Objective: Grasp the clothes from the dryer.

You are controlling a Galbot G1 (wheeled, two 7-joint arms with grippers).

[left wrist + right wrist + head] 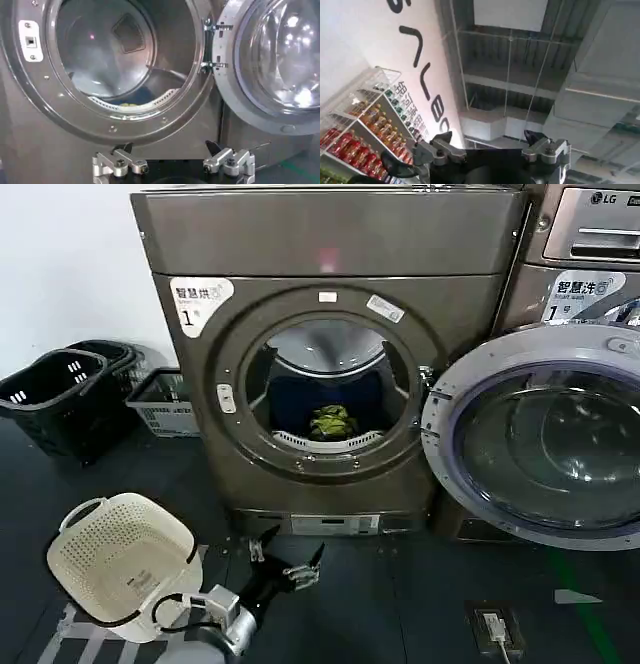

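The dryer (330,244) is the big bronze-grey front-loader with a "1" sticker, and its chrome-rimmed glass door (545,434) is swung open to the right. The clothes (332,422), a small yellow-green wad, lie at the bottom front of the drum; in the left wrist view a sliver of the clothes (131,105) peeks over the drum lip. My left gripper (288,560) hovers low in front of the dryer's base, below the porthole, open and holding nothing. My right gripper (489,140) points up at the ceiling, open and empty.
A cream perforated basket (120,559) lies on the dark floor at lower left. Black baskets (60,394) and a grey crate (165,404) stand left of the dryer. An LG machine (590,244) stands on the right. A small floor plate (495,624) lies at lower right.
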